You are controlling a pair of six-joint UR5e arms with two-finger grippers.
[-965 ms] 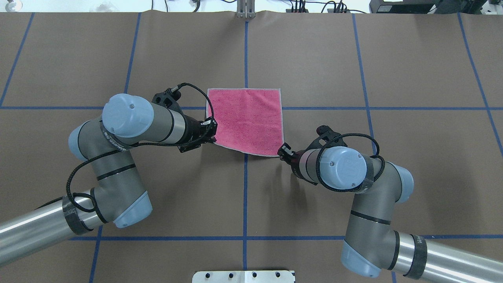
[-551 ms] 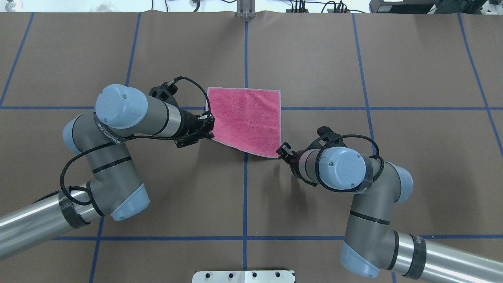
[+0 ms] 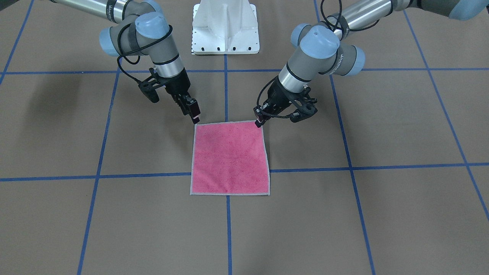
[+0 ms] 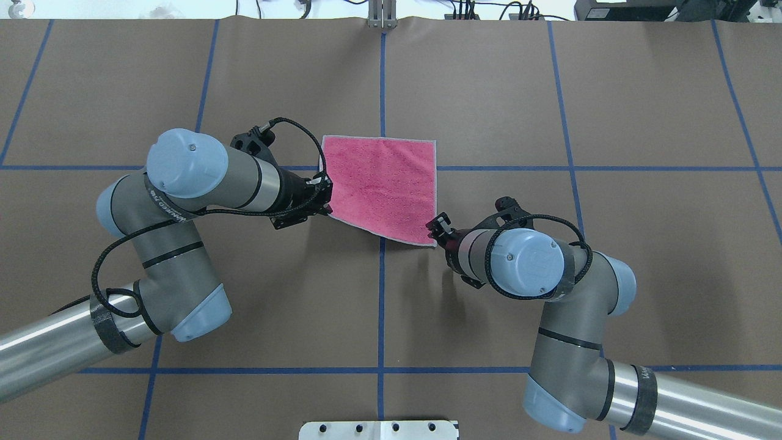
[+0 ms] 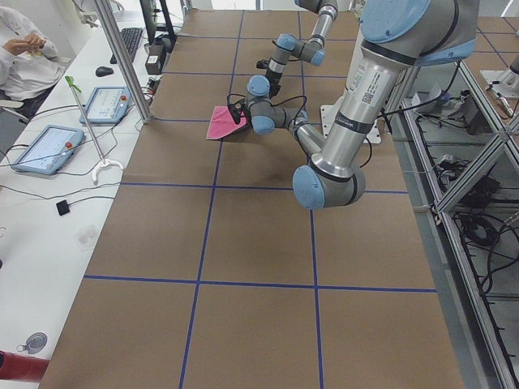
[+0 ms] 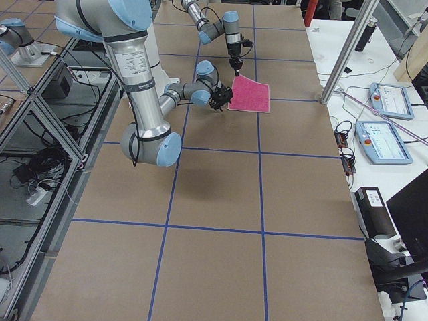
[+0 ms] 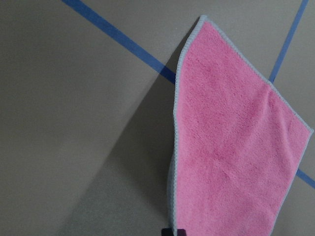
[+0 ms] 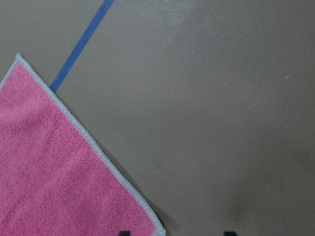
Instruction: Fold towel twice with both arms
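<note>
The towel (image 4: 385, 183) lies pink face up on the brown table, also in the front view (image 3: 229, 158). My left gripper (image 4: 327, 208) is shut on its near left corner. In the left wrist view the towel (image 7: 231, 147) hangs slightly raised from that corner and casts a shadow. My right gripper (image 4: 435, 229) is at the near right corner. In the right wrist view its fingertips (image 8: 124, 232) stand wide apart with the towel's corner (image 8: 156, 227) between them, so it is open. In the front view the left gripper (image 3: 259, 122) and right gripper (image 3: 196, 119) flank the towel's robot-side edge.
The white pedestal (image 3: 225, 26) stands behind the arms at the table's robot side. Blue tape lines (image 4: 382, 305) cross the brown table cover. A side bench with tablets (image 5: 45, 150) and a metal post (image 5: 122, 61) lie beyond the far edge.
My left gripper has pulled its towel corner slightly up and toward the far side. My right gripper has moved slightly at the near right corner.
</note>
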